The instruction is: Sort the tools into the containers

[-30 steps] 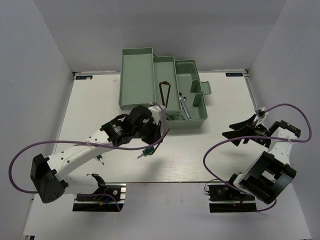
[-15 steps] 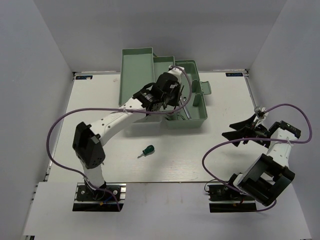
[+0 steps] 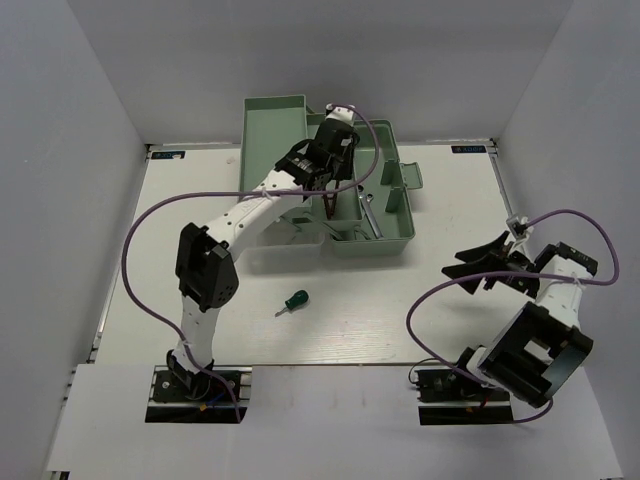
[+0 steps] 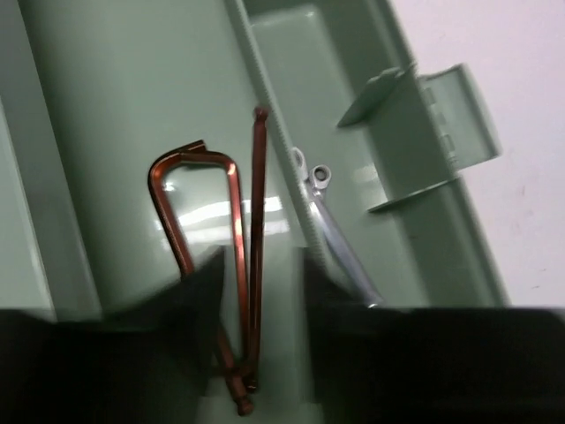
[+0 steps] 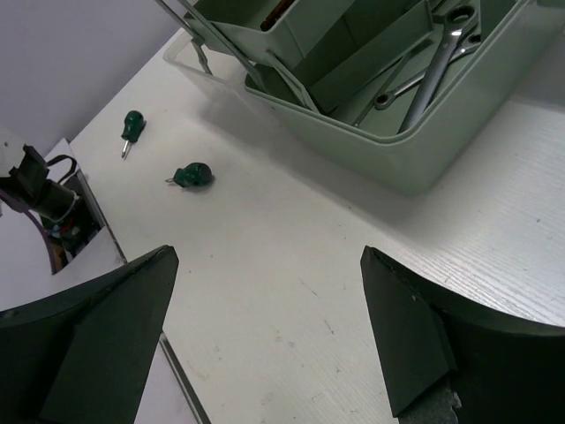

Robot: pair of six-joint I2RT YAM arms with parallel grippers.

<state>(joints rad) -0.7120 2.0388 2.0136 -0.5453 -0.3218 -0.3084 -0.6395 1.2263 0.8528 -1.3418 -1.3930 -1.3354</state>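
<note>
White-and-black arms (image 3: 250, 215), purple cables (image 3: 568, 211)

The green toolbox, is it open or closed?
Open. The pale mint-green plastic toolbox has its trays spread out, with silver wrenches and reddish-brown hex keys showing inside.

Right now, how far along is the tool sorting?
Done: two hex keys lie in the middle tray, two wrenches in the deep bin. In hand: apparently nothing; the left claw hangs over the hex keys, jaws parted around them, and the right claw sits open, apart. Left: two green screwdrivers lie on the table.
</note>
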